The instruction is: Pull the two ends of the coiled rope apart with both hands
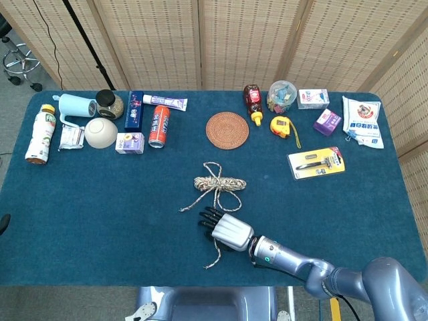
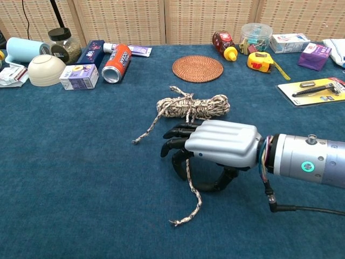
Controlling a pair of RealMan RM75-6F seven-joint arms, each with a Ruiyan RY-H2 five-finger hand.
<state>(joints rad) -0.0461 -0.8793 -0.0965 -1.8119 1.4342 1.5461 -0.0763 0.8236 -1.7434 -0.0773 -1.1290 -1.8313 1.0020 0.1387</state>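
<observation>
Chest view: right hand (image 2: 215,144) fingers curled around rope (image 2: 190,106) tail; head view hides grip.

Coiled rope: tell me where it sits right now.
The coiled rope lies mid-table in the head view, just in front of the round woven coaster. The right hand is over its near loose end.

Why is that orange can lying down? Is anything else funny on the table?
The orange can does lie on its side, beside the blue box. The red bottle lies tipped over too. Nothing looks spilled or broken. The rope is still bundled, with the right hand over one loose end.
</observation>
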